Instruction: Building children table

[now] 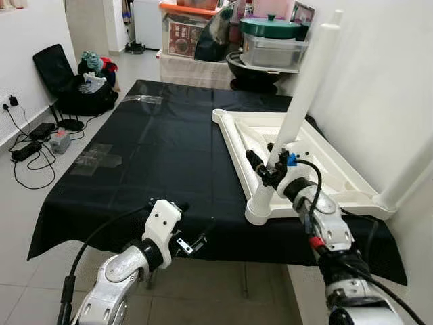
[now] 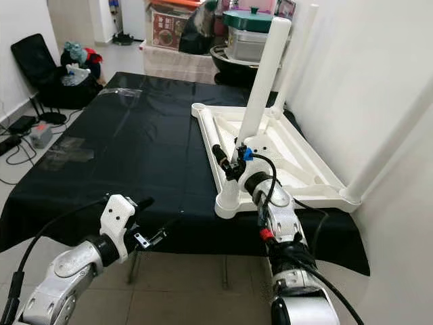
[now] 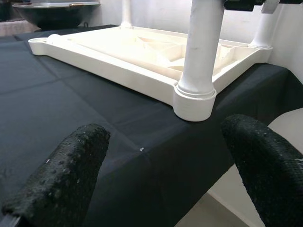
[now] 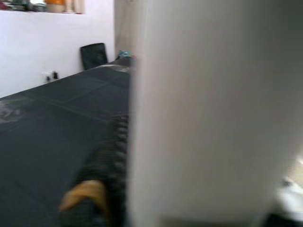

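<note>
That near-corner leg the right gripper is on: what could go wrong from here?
1. The white leg stands upright in its corner socket; pushing off-axis might jam it.
2. The upturned tabletop lies loose on the black cloth, its corner near the edge; a push might slide it.
3. The left gripper is open and apart, bracing nothing; the right gripper works alone.

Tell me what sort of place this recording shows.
Probably a lived-in home room used for storage: tiled floor, stacked storage boxes at the back, and a black-covered table holding an upturned white children's tabletop.
</note>
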Controlling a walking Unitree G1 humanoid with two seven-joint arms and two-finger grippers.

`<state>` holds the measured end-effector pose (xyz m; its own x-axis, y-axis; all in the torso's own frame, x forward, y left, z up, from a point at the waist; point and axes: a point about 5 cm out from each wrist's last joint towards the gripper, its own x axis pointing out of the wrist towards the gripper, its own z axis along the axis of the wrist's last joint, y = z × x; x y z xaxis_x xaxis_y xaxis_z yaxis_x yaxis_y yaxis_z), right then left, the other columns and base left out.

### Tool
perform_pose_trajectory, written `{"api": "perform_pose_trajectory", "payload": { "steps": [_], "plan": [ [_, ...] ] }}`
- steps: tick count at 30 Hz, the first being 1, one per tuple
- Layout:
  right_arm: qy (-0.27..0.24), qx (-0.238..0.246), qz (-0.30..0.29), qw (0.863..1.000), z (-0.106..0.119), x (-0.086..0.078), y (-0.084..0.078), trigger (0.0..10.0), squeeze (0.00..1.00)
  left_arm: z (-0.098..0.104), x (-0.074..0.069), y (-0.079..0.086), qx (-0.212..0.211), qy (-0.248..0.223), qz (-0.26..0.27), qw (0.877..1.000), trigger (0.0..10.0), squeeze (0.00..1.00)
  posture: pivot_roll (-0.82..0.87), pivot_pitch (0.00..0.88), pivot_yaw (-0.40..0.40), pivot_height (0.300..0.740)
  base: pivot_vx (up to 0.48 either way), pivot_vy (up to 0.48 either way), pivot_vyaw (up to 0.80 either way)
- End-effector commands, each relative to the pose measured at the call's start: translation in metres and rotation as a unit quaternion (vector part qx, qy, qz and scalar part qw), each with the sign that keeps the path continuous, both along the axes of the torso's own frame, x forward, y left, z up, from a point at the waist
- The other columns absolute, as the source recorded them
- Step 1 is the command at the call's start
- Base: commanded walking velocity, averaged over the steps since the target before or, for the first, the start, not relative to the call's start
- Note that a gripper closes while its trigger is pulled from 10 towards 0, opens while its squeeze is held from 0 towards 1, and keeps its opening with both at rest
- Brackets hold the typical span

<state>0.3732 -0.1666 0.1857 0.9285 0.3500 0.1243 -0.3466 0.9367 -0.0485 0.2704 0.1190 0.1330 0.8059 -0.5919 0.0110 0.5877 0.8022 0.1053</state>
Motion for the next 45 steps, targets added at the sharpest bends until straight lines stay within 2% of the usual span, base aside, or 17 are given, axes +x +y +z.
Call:
{"api": "perform_pose_trajectory", "payload": {
  "steps": [1, 7, 10, 11, 12, 13, 14, 16, 20, 25, 28, 29, 31, 32, 35, 43, 45],
  "plan": [
    [-0.01, -0.018, -0.002, 1.0, 0.004, 0.002, 0.001, 0.0, 0.0, -0.001, -0.002, 0.0, -0.005, 0.006, 0.0, 1.0, 10.0, 0.0, 0.14, 0.0, -0.128, 0.74, 0.0, 0.0, 0.0],
    [-0.001, -0.026, -0.023, 0.999, 0.002, 0.005, -0.007, 0.0, 0.0, -0.002, -0.005, -0.002, -0.009, 0.014, 0.003, 1.0, 10.0, 0.0, 0.13, 0.0, -0.123, 0.74, 0.0, 0.0, 0.0],
    [0.04, -0.031, -0.202, 0.978, -0.007, 0.01, -0.035, 0.0, 0.0, -0.003, -0.01, 0.0, -0.01, 0.021, 0.011, 1.0, 10.0, 0.0, 0.14, 0.0, -0.125, 0.74, 0.0, 0.0, 0.0],
    [0.04, -0.031, -0.202, 0.978, -0.007, 0.01, -0.035, 0.0, 0.0, -0.003, -0.01, 0.0, -0.01, 0.021, 0.011, 1.0, 10.0, 0.0, 0.14, 0.0, -0.125, 0.74, 0.0, 0.0, 0.0],
    [0.066, -0.013, -0.356, 0.932, -0.015, 0.003, -0.056, 0.0, 0.0, -0.003, -0.012, 0.003, -0.012, 0.023, 0.025, 0.999, 10.0, 0.0, 0.14, 0.0, -0.128, 0.74, 0.0, 0.0, 0.0],
    [0.066, -0.013, -0.356, 0.932, -0.015, 0.003, -0.056, 0.0, 0.0, -0.003, -0.012, 0.003, -0.012, 0.023, 0.025, 0.999, 10.0, 0.0, 0.14, 0.0, -0.128, 0.74, 0.0, 0.0, 0.0],
    [0.067, 0.014, -0.419, 0.905, -0.017, -0.012, -0.052, 0.0, 0.0, -0.002, -0.013, 0.006, -0.014, 0.023, 0.034, 0.999, 10.0, 0.0, 0.14, 0.0, -0.121, 0.74, 0.0, 0.0, 0.0],
    [0.065, 0.032, -0.432, 0.899, -0.019, -0.023, -0.041, 0.0, 0.0, -0.002, -0.013, 0.008, -0.013, 0.024, 0.039, 0.999, 10.0, 0.0, 0.13, 0.0, -0.118, 0.74, 0.0, 0.0, 0.0],
    [0.066, 0.039, -0.435, 0.897, -0.019, -0.027, -0.036, 0.0, 0.0, -0.002, -0.013, 0.009, -0.012, 0.024, 0.041, 0.999, 10.0, 0.0, 0.13, 0.0, -0.118, 0.74, 0.0, 0.0, 0.0],
    [0.073, 0.081, -0.436, 0.893, -0.016, -0.047, 0.0, 0.0, 0.0, -0.002, -0.011, 0.006, -0.01, 0.025, 0.041, 0.999, 10.0, 0.0, 0.13, 0.0, -0.111, 0.74, 0.0, 0.0, 0.0],
    [0.073, 0.081, -0.436, 0.893, -0.016, -0.047, 0.0, 0.0, 0.0, -0.002, -0.011, 0.006, -0.01, 0.025, 0.041, 0.999, 10.0, 0.0, 0.13, 0.0, -0.111, 0.74, 0.0, 0.0, 0.0],
    [0.089, 0.086, -0.405, 0.906, -0.018, -0.043, 0.011, 7.4, 0.0, -0.002, -0.01, 0.005, -0.01, 0.025, 0.041, 0.999, 10.0, 0.0, 0.13, 0.0, -0.111, 0.74, 0.0, 0.0, 0.0],
    [0.089, 0.086, -0.405, 0.906, -0.018, -0.043, 0.011, 7.4, 0.0, -0.002, -0.01, 0.005, -0.01, 0.025, 0.041, 0.999, 10.0, 0.0, 0.13, 0.0, -0.111, 0.74, 0.0, 0.0, 0.0],
    [0.076, 0.094, -0.363, 0.924, -0.011, -0.035, 0.021, 10.0, 0.0, -0.002, -0.01, 0.005, -0.01, 0.026, 0.041, 0.999, 10.0, 0.0, 0.13, 0.0, -0.116, 0.74, 0.0, 0.0, 0.0],
    [0.051, 0.109, -0.327, 0.937, -0.001, -0.03, 0.024, 10.0, 0.0, -0.002, -0.008, 0.005, -0.009, 0.026, 0.042, 0.999, 10.0, 0.0, 0.12, 0.0, -0.114, 0.74, 0.0, 0.0, 0.0],
    [0.045, 0.111, -0.327, 0.937, 0.002, -0.031, 0.024, 10.0, 0.0, -0.002, -0.008, 0.005, -0.009, 0.027, 0.042, 0.999, 10.0, 0.0, 0.12, 0.0, -0.114, 0.74, 0.0, 0.0, 0.0],
    [0.011, 0.119, -0.28, 0.953, 0.015, -0.029, 0.018, 10.0, 0.0, -0.002, -0.008, 0.006, -0.009, 0.027, 0.042, 0.999, 10.0, 0.0, 0.12, 0.0, -0.115, 0.74, 0.0, 0.0, 0.0]
  ]
}}
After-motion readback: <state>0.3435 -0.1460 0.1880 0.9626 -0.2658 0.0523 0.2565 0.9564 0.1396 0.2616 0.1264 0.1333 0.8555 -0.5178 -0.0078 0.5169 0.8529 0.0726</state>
